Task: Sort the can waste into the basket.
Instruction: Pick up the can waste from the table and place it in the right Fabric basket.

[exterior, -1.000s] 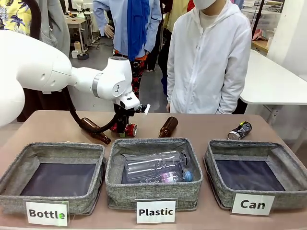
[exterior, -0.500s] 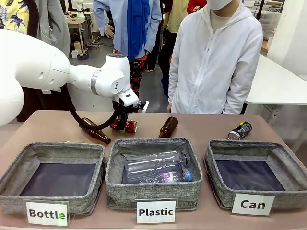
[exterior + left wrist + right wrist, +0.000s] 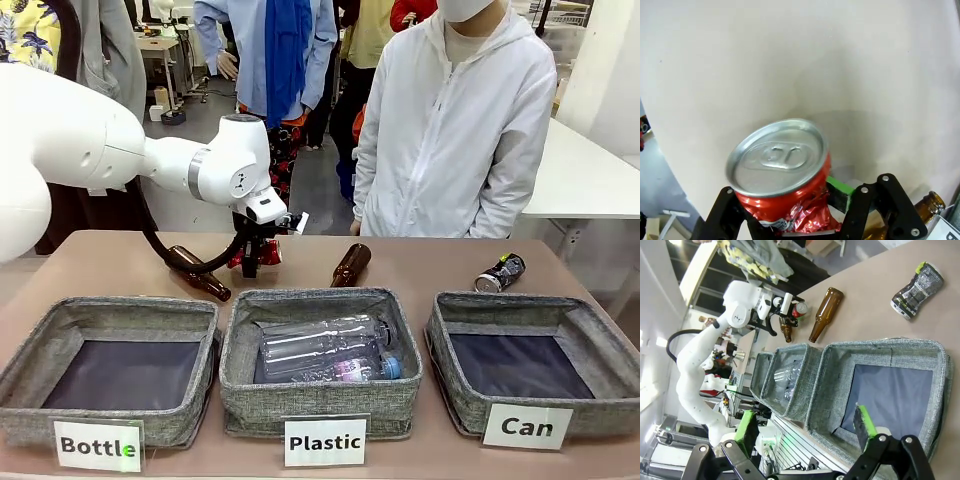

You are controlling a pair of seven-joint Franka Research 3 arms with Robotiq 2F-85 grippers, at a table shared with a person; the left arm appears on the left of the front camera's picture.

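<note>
Two clear plastic bottles (image 3: 320, 345) fill the grey woven "Plastic" basket (image 3: 320, 400); our left gripper (image 3: 257, 256) clamps a crushed red can (image 3: 777, 165) (right gripper (image 3: 806, 426) wide).

We count three baskets (image 3: 320, 395), two brown bottles (image 3: 351, 264) and two clear bottles (image 3: 320, 342). We count two crushed cans: red can (image 3: 780, 165) at eleven o'clock, black can (image 3: 499, 272) at two.

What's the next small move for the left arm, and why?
Probably lift, then swing right toward the grey woven basket labelled "Can": the left gripper is shut on the crushed shiny red drink can, apparently still on the table, and that basket sits far right.
</note>
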